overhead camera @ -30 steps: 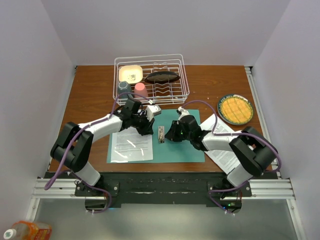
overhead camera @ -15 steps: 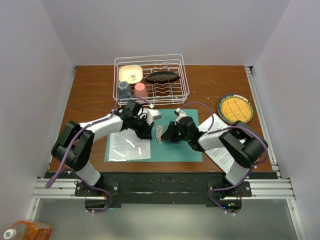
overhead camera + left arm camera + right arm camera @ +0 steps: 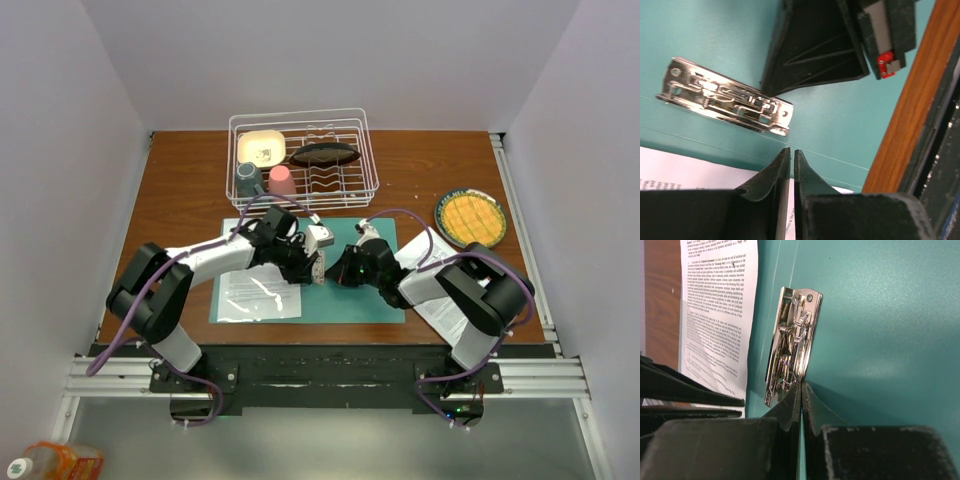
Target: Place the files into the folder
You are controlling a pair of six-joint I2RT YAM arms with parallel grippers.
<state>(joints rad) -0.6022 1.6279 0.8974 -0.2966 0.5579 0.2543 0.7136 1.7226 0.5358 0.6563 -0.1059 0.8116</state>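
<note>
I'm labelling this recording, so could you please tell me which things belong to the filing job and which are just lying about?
Job: folder, its clip, sheet on the folder, sheets right of it.
Lying about: dish rack, grey cup, pink cup, cream dish, dark oval item, yellow plate.

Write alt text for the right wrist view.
Two black fingers, pressed shut, point their tips at the near end of a metal clip on a teal folder. A printed sheet lies left of the clip, with wooden table beyond.
</note>
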